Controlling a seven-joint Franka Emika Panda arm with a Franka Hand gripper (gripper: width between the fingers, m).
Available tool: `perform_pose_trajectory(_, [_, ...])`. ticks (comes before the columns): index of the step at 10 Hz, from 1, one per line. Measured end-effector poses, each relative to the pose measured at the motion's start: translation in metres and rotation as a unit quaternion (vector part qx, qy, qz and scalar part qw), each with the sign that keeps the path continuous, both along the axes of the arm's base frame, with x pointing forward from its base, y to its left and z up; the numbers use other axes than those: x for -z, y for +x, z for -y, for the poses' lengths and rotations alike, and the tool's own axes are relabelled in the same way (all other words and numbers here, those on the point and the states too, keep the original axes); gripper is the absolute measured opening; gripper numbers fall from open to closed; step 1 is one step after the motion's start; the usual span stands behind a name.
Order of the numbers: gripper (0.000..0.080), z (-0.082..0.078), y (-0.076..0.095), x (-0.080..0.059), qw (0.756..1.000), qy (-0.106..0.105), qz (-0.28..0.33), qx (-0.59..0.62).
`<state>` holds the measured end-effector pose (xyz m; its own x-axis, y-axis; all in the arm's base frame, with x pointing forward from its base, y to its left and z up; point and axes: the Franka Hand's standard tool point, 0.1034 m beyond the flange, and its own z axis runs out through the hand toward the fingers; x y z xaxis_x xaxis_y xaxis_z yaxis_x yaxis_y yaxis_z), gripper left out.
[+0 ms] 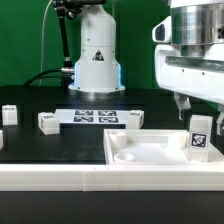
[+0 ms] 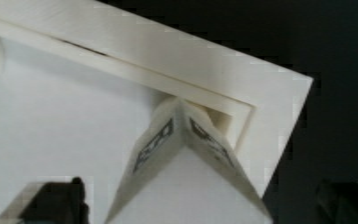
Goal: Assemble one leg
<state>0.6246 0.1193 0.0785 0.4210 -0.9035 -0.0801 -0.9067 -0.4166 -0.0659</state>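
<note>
The big white panel (image 1: 150,152) is lying at 5 o'clock on the table. The leg (image 1: 200,138) is standing on its 3 o'clock corner. The gripper (image 1: 187,104) is hanging above, fingers spread, holding nothing. A crooked push might tip the leg over.

Even, bright lighting is seen in the exterior view; the wrist view is rendered soft, the fingers (image 2: 55,203) blurred and dark.

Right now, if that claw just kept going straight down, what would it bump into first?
Probably the leg standing on the white panel: the claw hangs right above it, though depth is hard to judge.
</note>
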Motion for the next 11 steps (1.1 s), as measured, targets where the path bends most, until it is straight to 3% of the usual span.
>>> perform_pose_trajectory(3, [0.0649,-0.003,-0.004,0.007,0.991,-0.016,0.003,-0.132])
perform_pose_trajectory(6, [0.0649,0.001,-0.007,0.012,0.967,-0.03,0.002,-0.253])
perform_pose_trajectory(11, [0.0649,0.01,-0.004,0.011,0.935,-0.031,0.011,-0.353])
